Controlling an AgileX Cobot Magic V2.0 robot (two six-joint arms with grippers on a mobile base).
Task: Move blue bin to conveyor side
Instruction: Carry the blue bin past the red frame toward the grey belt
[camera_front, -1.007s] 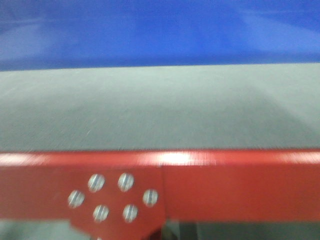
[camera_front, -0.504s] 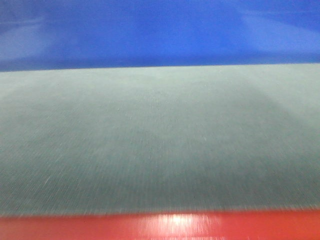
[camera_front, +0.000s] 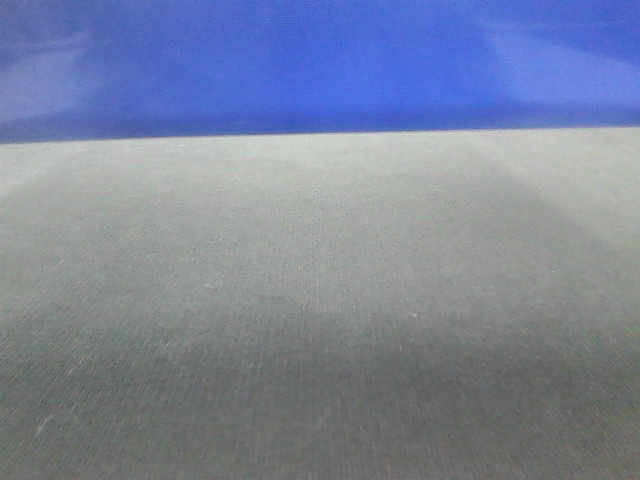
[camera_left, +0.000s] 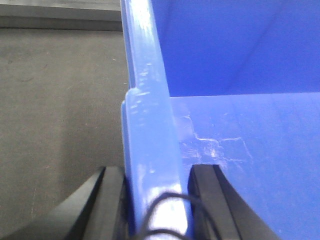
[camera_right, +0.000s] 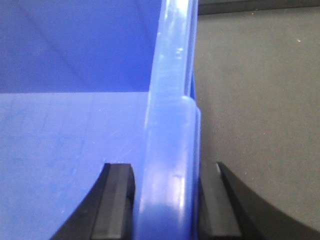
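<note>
The blue bin (camera_front: 320, 60) fills the top of the front view as a glossy blue wall standing on a dark grey woven surface (camera_front: 320, 300); I cannot tell whether that surface is the conveyor. In the left wrist view my left gripper (camera_left: 157, 205) straddles the bin's thick left rim (camera_left: 147, 100), one black finger (camera_left: 112, 200) outside and one inside, shut on it. In the right wrist view my right gripper (camera_right: 167, 205) clamps the opposite rim (camera_right: 172, 100) the same way, its outer finger (camera_right: 215, 205) over the grey surface. The bin's inside looks empty and scuffed.
Beside the bin's left wall the grey surface ends at a paler strip (camera_left: 55, 17) at the far edge. On the right side a dark band (camera_right: 260, 5) borders the grey surface at the top.
The red frame with its screws has slid down out of the front view. Only grey surface and the bin's wall remain in it.
</note>
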